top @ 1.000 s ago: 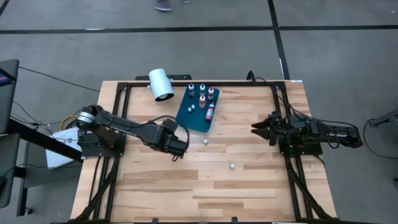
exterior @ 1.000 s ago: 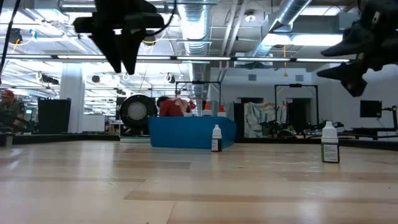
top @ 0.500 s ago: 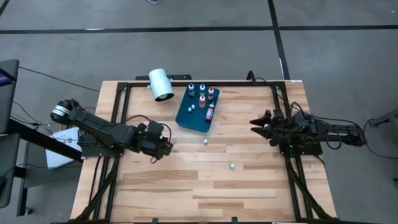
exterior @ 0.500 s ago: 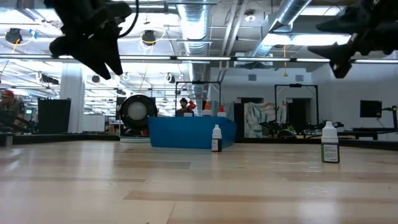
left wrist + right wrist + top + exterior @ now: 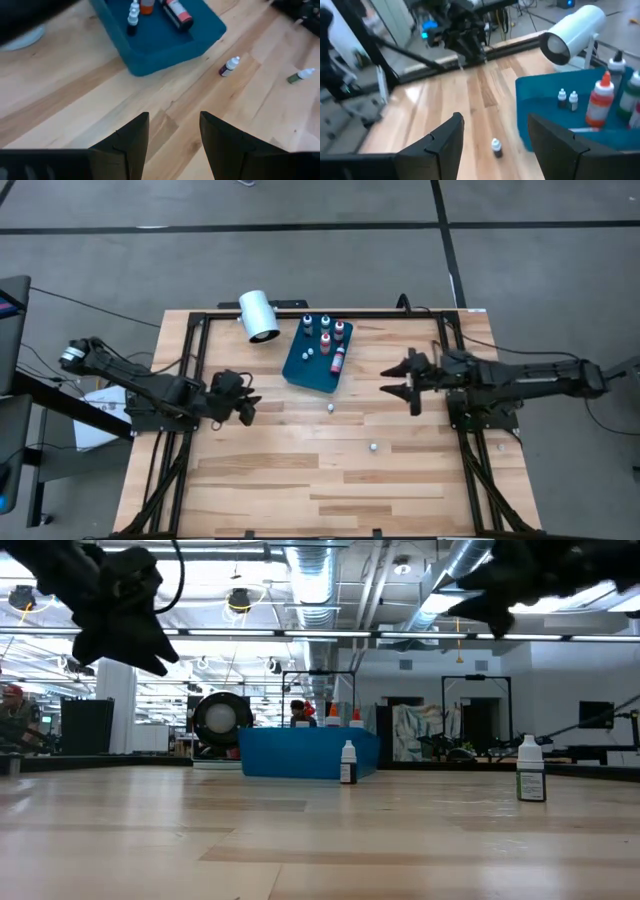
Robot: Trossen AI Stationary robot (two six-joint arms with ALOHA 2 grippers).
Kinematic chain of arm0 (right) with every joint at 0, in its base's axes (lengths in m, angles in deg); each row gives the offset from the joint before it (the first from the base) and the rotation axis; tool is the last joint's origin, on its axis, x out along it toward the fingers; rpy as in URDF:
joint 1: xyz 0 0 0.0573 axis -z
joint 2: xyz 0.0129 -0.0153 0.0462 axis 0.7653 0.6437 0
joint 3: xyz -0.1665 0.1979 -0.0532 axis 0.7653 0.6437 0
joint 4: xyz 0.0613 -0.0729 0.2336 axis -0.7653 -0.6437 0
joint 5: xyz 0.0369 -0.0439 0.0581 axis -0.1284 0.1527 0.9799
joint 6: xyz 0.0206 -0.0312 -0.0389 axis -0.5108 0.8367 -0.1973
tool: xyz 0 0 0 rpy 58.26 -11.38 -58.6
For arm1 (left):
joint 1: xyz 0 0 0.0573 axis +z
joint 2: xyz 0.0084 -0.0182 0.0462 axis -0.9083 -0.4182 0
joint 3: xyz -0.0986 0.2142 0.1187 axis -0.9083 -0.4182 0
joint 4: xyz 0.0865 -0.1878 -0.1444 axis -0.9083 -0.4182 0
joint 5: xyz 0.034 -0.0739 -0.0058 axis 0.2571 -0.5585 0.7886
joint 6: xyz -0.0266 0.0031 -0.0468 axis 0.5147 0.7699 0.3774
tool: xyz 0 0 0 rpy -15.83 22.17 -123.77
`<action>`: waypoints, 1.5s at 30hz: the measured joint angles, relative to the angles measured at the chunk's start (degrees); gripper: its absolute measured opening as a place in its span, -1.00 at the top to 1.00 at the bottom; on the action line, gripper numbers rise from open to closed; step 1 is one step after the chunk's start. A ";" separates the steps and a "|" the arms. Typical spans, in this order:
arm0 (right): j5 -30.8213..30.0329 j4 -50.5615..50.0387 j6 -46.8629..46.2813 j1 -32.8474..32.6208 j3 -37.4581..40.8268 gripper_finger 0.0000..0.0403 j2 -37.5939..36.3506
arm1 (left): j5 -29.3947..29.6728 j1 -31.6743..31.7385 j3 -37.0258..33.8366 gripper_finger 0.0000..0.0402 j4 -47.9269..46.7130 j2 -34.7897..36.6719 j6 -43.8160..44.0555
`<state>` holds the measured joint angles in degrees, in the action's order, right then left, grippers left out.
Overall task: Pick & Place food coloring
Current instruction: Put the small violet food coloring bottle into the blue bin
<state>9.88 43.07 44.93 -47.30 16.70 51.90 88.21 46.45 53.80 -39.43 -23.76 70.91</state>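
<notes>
Several tiny food coloring bottles stand or lie in the blue tray (image 5: 312,365), among them red-topped ones (image 5: 600,100) and two small whitish ones (image 5: 567,99). Two more bottles stand upright on the wood: one (image 5: 330,408) just near the tray, one (image 5: 373,448) farther toward the near edge; both also show in the low view (image 5: 347,762) (image 5: 530,768). My left gripper (image 5: 250,408) hangs open in the air over the table's left part, away from the tray. My right gripper (image 5: 392,380) is open in the air, right of the tray.
A large white cylinder (image 5: 258,315) lies on its side at the far edge, left of the tray. Black frame rails run along the table's left, right and far sides (image 5: 320,313). Bare wood stretches across the near half of the table (image 5: 320,490).
My left gripper has drawn back from the table's middle toward its left edge. My right gripper has reached out from the right side toward the tray. The bottles and the tray have stayed where they were.
</notes>
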 joint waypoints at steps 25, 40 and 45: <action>0.11 -29.98 12.25 -5.22 -44.26 -0.03 47.09 | 0.03 -0.02 -10.94 0.17 2.98 28.76 -19.05; 0.43 -40.18 14.99 -5.18 -52.01 -0.03 60.19 | -9.40 -0.02 -10.94 0.17 14.46 30.99 -30.53; 0.26 -44.20 18.35 -5.18 -55.54 -0.03 64.72 | -10.12 -0.02 -10.94 0.17 14.18 30.99 -30.54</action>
<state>10.14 -1.13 63.28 -52.48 -38.84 116.61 78.09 46.43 42.86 -25.24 7.23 40.37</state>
